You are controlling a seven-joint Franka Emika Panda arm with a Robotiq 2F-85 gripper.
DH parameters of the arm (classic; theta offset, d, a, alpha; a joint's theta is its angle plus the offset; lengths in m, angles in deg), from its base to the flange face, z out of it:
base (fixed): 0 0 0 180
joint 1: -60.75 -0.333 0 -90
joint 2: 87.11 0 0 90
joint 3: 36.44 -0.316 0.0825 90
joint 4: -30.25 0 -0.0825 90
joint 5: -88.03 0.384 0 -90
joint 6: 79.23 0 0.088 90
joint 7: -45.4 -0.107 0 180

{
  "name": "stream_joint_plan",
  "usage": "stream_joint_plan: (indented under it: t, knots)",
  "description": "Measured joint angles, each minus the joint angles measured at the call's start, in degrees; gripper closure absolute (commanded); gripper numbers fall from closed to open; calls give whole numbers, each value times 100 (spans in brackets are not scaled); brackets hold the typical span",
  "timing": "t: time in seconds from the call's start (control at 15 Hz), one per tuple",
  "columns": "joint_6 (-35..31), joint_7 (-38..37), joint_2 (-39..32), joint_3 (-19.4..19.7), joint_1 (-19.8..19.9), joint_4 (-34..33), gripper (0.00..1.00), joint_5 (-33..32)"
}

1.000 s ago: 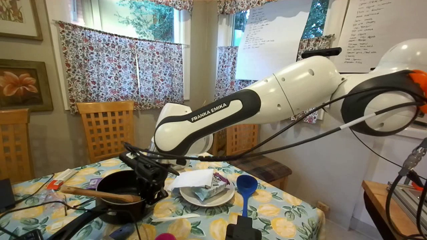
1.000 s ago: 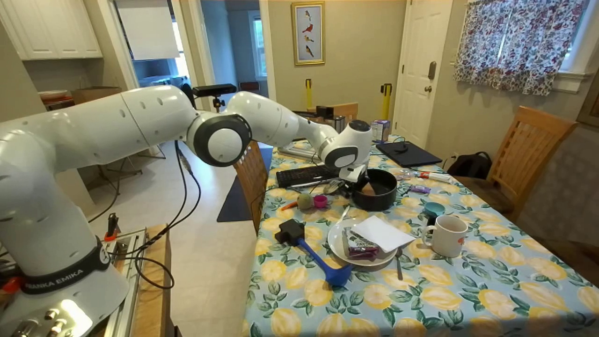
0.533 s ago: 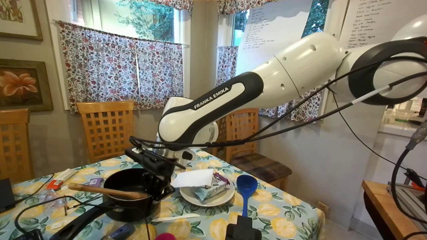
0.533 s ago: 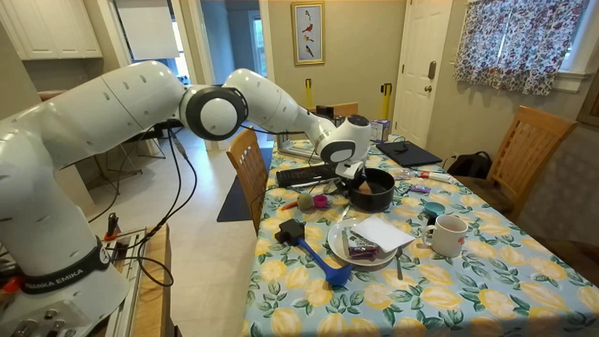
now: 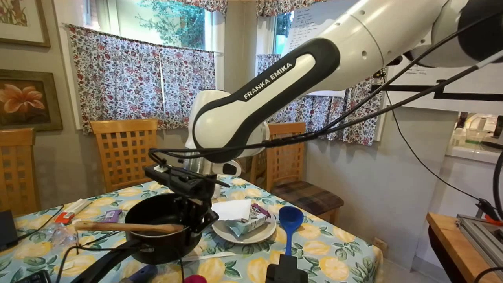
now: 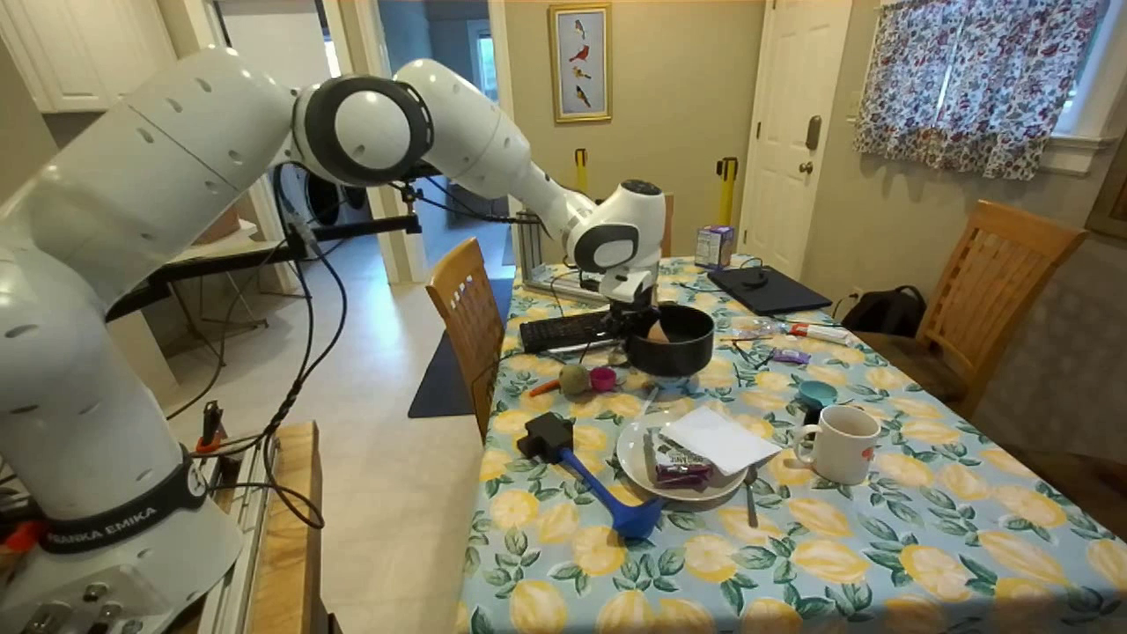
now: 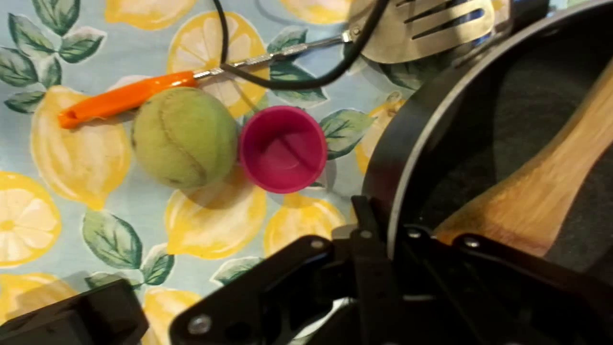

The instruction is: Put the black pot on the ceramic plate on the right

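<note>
Two words, FRANKA EMIKA, run along the forearm of the white arm (image 5: pixel 281 90) in an exterior view, and the name shows again on the dark band (image 6: pixel 123 527) round its base. The arm reaches over a lemon-print tablecloth (image 6: pixel 845 572). A hanging paper sheet (image 5: pixel 306 27) bears handwritten lines, too small to make out. The black pot (image 6: pixel 673 354) is near the ceramic plate (image 6: pixel 632 456), apart from it, its black handle (image 5: pixel 105 262) pointing away from the plate; whether its bottom touches the tablecloth I cannot tell. The gripper (image 7: pixel 389 223) is clamped on the pot's rim, one finger inside and one outside, the wall pinched between them. A wooden utensil (image 5: pixel 129 226) leans in the pot, across its rim. A white paper (image 6: pixel 722 440) lies on the plate, one corner past the edge. The white mug (image 6: pixel 847 449), standing apart, has an orange mark too small to make out. Partly under the paper, a silver-and-purple packet (image 6: pixel 676 465) has lettering too blurred to trust.
</note>
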Motion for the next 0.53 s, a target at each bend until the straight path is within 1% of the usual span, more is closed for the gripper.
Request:
stream_joint_plan:
  t: [0.2,0.53]
  knots:
    - [-270,-419,519,8,-154,772,98,-160]
    - [-1266,-1056,1325,10,-374,2171,98,-241]
